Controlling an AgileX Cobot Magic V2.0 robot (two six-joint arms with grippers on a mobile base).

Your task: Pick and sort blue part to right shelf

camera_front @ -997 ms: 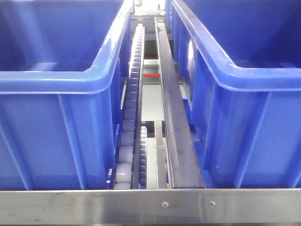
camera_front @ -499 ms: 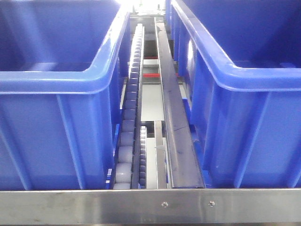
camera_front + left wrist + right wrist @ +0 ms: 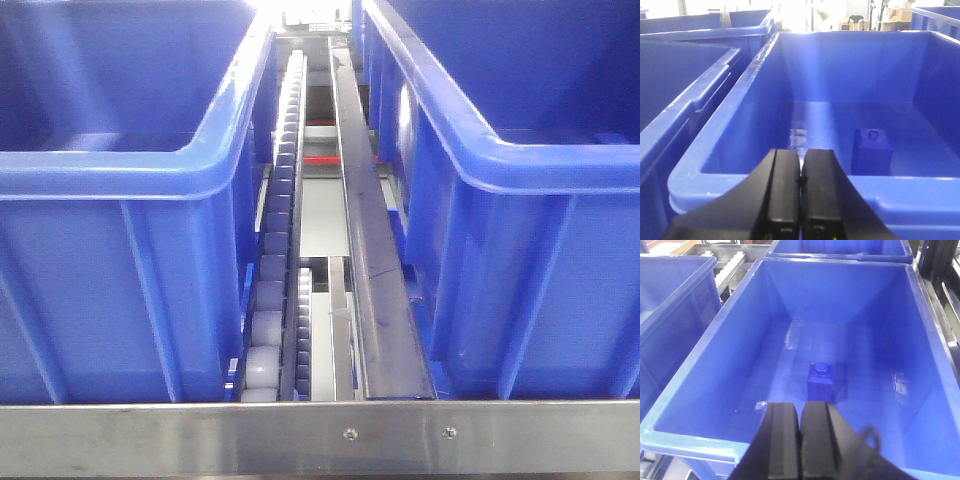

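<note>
Part (image 3: 820, 380) is sitting on the bin (image 3: 705, 352) floor, directly ahead of and below my right gripper (image 3: 800, 437), whose jaws are clenched empty; left gripper (image 3: 800, 192) likewise.

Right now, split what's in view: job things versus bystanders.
Job: blue part, its bin, right gripper, left gripper, both shut and empty.
Bystanders: roller track, steel rail, front bar.
</note>
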